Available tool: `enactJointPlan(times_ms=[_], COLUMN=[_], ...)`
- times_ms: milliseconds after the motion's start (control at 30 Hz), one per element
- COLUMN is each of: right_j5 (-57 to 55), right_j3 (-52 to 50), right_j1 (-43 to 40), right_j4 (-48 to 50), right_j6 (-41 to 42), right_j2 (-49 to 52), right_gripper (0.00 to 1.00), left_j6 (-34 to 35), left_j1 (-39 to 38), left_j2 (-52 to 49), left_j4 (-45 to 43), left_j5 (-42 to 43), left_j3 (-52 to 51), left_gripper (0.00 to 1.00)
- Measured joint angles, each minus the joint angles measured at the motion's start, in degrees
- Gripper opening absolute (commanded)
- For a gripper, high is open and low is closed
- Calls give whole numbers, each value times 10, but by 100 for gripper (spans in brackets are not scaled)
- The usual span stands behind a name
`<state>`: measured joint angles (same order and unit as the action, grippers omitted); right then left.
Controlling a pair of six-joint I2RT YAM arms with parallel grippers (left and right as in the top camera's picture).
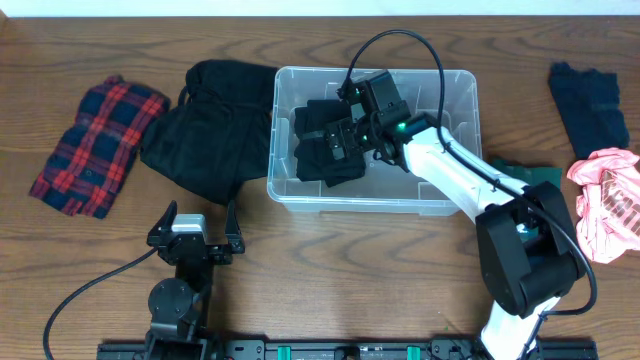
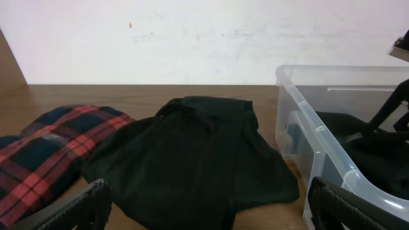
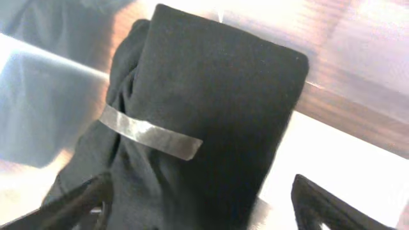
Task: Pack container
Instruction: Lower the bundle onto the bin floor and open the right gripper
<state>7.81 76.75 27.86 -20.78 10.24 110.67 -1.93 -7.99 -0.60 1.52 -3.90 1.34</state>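
Note:
The clear plastic container [image 1: 375, 205] stands at the table's middle; its near corner shows at the right of the left wrist view [image 2: 332, 160]. A folded black garment [image 1: 325, 150] lies inside on the left half. My right gripper [image 1: 345, 135] hangs inside the container just over it. In the right wrist view the garment [image 3: 211, 96] carries a grey strip [image 3: 150, 134], and the gripper [image 3: 201, 211] is open, its right finger clear of the cloth. My left gripper [image 1: 195, 235] rests open near the front edge, nothing between its fingers [image 2: 83, 207].
A loose black garment [image 1: 215, 125] lies against the container's left wall, with a red plaid garment [image 1: 97, 145] further left. At the far right are a navy garment [image 1: 590, 100] and a pink one [image 1: 610, 200]. Something green [image 1: 530, 172] lies under the right arm.

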Motion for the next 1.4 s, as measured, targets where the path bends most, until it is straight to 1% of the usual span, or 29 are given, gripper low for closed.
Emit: enactJointPlan(times_ms=[67,100,167,200,233,267,300,433,567,767,1033,1200,1400], right_j5=[-13,-24,-40,-48,-55,-59,-63,-80,-106,-118,-109,-87,-59], right_j3=[0,0,0,0,0,0,0,0,0,0,0,0,0], right_j1=[-2,-4,-8,-11,-14,-15,-16,-18,-18,-18,-13,-5,-2], right_j4=[-18,-29,-47,-51,-55,-57,-60,-72,-96,-98,-98,-99,-104], right_j6=[2,7,16,18,20,20,20,37,72,100,117,122,123], right_j2=[-9,-15,-26,-30,-35,-37,-37,-38,-38,-35,-13,-12,-12], right_gripper=[53,48,42,36,25,12,1,1,1,1,2,6,6], left_j6=[0,0,0,0,0,0,0,0,0,0,0,0,0], left_j1=[0,0,0,0,0,0,0,0,0,0,0,0,0], left_j2=[0,0,0,0,0,0,0,0,0,0,0,0,0], left_j4=[0,0,0,0,0,0,0,0,0,0,0,0,0], left_j5=[0,0,0,0,0,0,0,0,0,0,0,0,0], left_j3=[0,0,0,0,0,0,0,0,0,0,0,0,0], left_gripper=[98,98,98,98,98,98,98,98,98,98,98,98,98])
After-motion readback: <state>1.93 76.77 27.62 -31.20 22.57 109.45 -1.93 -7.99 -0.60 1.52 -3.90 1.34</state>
